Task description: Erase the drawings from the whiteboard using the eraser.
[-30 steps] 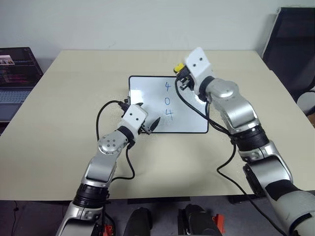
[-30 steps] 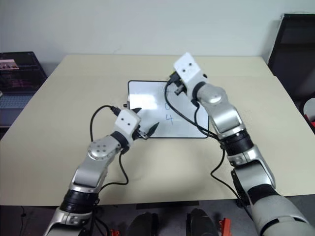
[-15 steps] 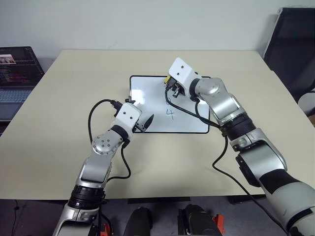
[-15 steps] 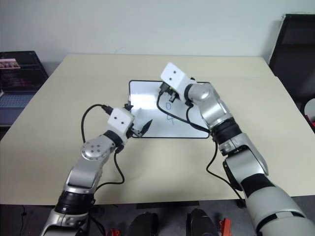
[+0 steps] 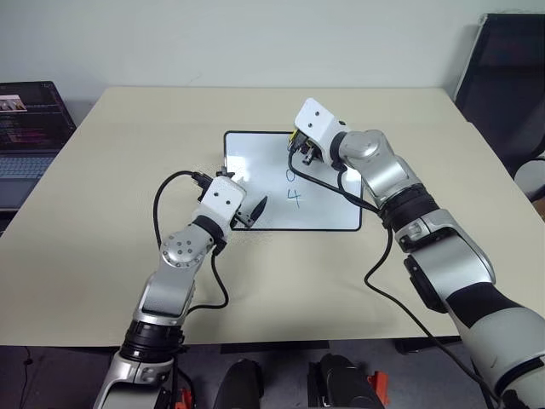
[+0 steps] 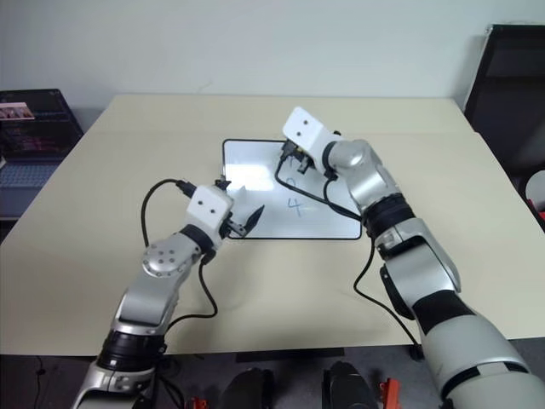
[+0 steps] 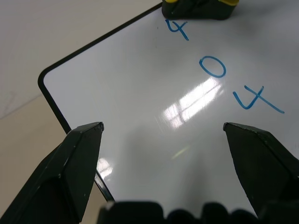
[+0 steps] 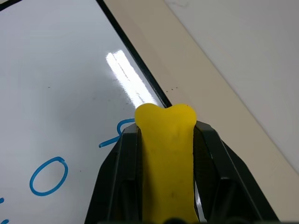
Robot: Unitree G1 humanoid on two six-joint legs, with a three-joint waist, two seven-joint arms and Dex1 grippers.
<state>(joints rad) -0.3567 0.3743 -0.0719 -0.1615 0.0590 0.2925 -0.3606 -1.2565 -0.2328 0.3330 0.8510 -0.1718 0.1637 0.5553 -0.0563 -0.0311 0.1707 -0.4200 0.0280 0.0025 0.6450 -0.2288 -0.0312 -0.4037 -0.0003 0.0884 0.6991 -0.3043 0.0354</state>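
Here we see the whiteboard lying flat near the middle of the table, a little toward its far edge, with its long sides running left to right. The drawings are three blue digits, a "4", a "0" and a "4", set in a column down the middle of the board. Our right gripper pinches the eraser between its two black fingers, the yellow block standing out past the fingertips. From the head camera the right gripper sits over the board's far edge, at the top of the digit column, and it covers the uppermost "4" there; the "0" and the lower "4" show plainly below it. In the left wrist view the eraser's dark underside lies just beside the top "4"; we cannot tell whether it presses on the board. Our left gripper hovers at the board's near edge, toward its left corner, with its fingers spread wide and nothing between them. A laptop stands beyond the table's left edge, and a dark chair stands past the far right corner.
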